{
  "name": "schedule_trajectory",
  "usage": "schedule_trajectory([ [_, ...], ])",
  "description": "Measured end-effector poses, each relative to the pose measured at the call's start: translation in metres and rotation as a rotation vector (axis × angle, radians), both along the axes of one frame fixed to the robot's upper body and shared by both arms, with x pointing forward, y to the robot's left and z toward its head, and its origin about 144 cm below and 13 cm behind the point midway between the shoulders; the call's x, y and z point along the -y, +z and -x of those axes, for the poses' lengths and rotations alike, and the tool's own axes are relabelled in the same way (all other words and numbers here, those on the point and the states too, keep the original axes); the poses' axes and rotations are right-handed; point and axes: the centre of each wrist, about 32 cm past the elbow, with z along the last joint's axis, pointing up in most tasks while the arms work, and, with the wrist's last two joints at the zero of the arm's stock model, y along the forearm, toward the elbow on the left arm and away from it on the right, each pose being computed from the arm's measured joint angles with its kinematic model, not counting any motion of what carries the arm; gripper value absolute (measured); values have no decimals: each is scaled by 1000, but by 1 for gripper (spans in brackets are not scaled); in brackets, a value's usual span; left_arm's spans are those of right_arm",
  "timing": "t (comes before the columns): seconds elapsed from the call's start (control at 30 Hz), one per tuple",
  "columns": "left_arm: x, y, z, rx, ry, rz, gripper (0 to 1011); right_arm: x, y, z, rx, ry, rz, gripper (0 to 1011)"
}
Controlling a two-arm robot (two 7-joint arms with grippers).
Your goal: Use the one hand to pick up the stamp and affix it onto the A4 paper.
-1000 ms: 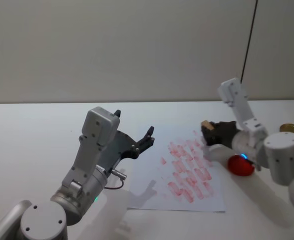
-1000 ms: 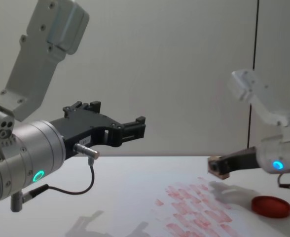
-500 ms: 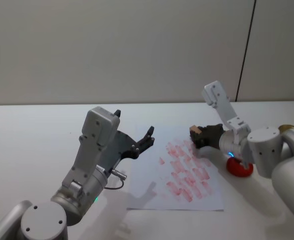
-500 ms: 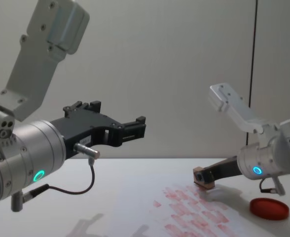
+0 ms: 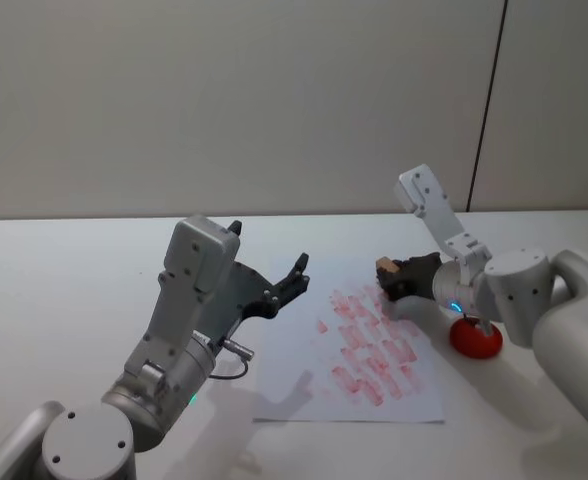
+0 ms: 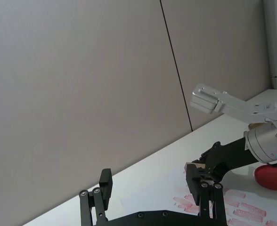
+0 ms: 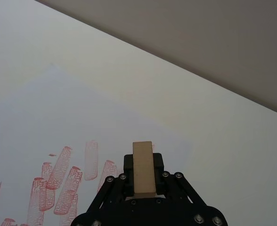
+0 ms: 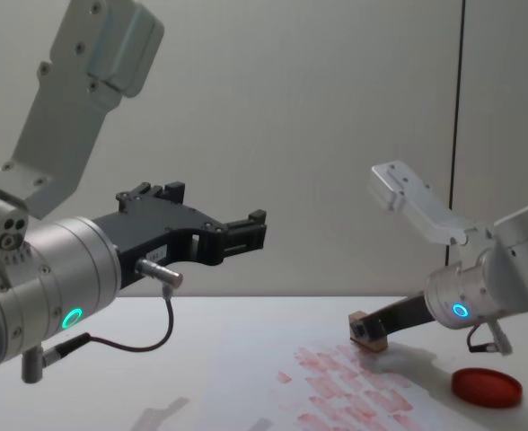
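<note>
Chest view sets the red ink pad (image 8: 486,388) on the table right of the right gripper (image 8: 370,332). The left gripper (image 5: 268,250) hangs raised, splayed and empty, well apart. Right jaws clamp the stamp (image 7: 143,167) — pale wood, dark-faced — low over the far edge of the A4 paper (image 5: 419,395). Right wrist view shows its plain top.

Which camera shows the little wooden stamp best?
The right wrist view: the stamp stands large and centred, clamped in the right tool. The chest view shows it small, side-on, low by the A4 paper; the head view, a tan speck; the left wrist view, partly behind the left tool.
</note>
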Motion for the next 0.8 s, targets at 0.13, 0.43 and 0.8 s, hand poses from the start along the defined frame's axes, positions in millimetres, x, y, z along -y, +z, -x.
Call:
schedule_trajectory([
  [0.13, 0, 0, 0, 0, 0, 0, 993, -1, -1, -1, -13, 3, 5, 219],
  [0.43, 0, 0, 0, 0, 0, 0, 993, -2, -2, -3, -33, 12, 13, 219],
  [0.8, 0, 0, 0, 0, 0, 0, 993, -5, 1, -5, 12, 24, 5, 219],
])
